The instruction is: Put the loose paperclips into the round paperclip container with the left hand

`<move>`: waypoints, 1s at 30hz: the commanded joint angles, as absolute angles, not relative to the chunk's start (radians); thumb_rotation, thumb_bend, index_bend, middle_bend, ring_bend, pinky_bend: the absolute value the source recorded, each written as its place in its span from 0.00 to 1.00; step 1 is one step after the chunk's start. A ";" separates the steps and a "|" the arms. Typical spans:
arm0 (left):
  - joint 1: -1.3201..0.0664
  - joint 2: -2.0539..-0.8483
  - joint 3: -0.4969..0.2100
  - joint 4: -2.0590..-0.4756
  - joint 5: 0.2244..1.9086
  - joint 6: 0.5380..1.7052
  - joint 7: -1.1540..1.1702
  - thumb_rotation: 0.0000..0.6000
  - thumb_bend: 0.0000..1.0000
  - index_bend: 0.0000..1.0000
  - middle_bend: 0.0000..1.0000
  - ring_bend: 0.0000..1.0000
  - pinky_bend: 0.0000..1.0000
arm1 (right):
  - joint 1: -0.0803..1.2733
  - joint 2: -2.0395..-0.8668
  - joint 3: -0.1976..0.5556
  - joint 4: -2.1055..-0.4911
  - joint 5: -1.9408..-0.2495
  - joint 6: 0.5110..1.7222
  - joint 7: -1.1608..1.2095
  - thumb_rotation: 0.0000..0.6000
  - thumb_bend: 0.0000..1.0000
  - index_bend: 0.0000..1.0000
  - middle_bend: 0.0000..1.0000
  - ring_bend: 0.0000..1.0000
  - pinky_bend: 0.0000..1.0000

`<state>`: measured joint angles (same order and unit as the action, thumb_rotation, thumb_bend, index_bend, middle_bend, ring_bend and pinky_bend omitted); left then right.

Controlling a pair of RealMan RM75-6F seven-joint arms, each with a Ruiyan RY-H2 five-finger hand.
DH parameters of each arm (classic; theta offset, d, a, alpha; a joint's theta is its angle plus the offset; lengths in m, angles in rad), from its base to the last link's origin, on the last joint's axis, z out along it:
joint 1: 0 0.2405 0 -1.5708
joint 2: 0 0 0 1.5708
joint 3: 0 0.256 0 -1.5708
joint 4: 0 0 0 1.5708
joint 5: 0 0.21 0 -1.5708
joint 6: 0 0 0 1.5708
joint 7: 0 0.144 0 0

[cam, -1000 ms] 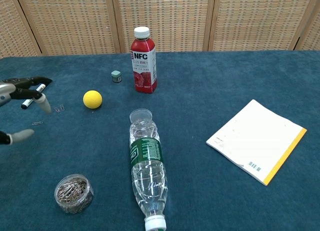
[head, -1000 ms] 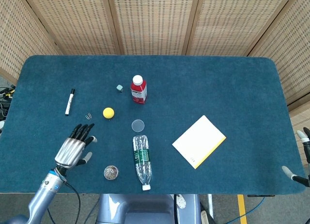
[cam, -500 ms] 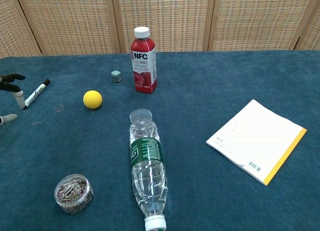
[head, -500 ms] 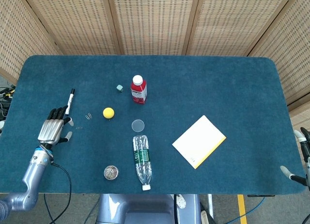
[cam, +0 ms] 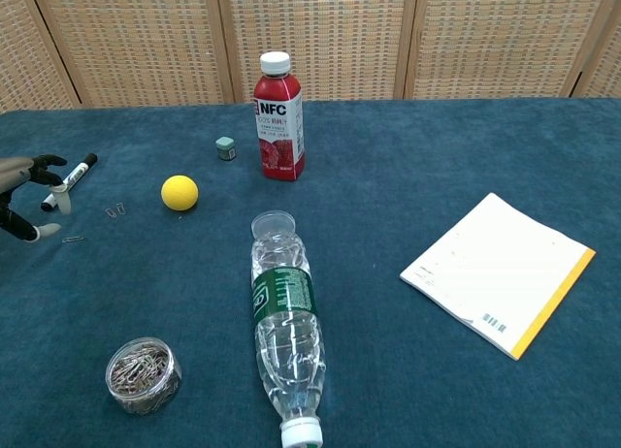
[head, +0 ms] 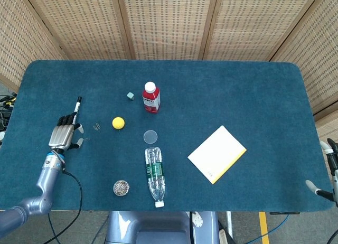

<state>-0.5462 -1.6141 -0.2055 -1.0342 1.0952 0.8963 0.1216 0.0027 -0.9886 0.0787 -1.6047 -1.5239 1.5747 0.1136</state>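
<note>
Left hand (cam: 24,201) cut off by chest view's 9 o'clock edge; only fingers, thumb and part of the palm show there. Marker (head: 75,110) lower end hidden under the left hand in head view. Right hand (head: 326,170) clipped at head view's 4 o'clock edge, only a few fingertips visible, grip can't be told; not seen in chest view. Loose paperclips (head: 96,127) small but countable in head view. Water bottle (cam: 285,346) cap touches chest view's 6 o'clock edge. Writing on the notepad (cam: 500,271) too small to read.
</note>
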 commanded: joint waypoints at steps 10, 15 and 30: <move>-0.564 -1.659 -0.194 -0.989 1.098 0.876 0.128 1.00 0.37 0.50 0.00 0.00 0.00 | 0.010 -0.992 0.079 -1.605 -1.513 1.557 0.098 1.00 0.00 0.00 0.00 0.00 0.00; -0.566 -1.669 -0.194 -0.978 1.094 0.877 0.132 1.00 0.37 0.51 0.00 0.00 0.00 | 0.011 -0.992 0.080 -1.604 -1.512 1.556 0.100 1.00 0.00 0.00 0.00 0.00 0.00; -0.563 -1.677 -0.195 -0.966 1.077 0.867 0.136 1.00 0.37 0.51 0.00 0.00 0.00 | 0.011 -0.992 0.080 -1.604 -1.511 1.556 0.101 1.00 0.00 0.00 0.00 0.00 0.00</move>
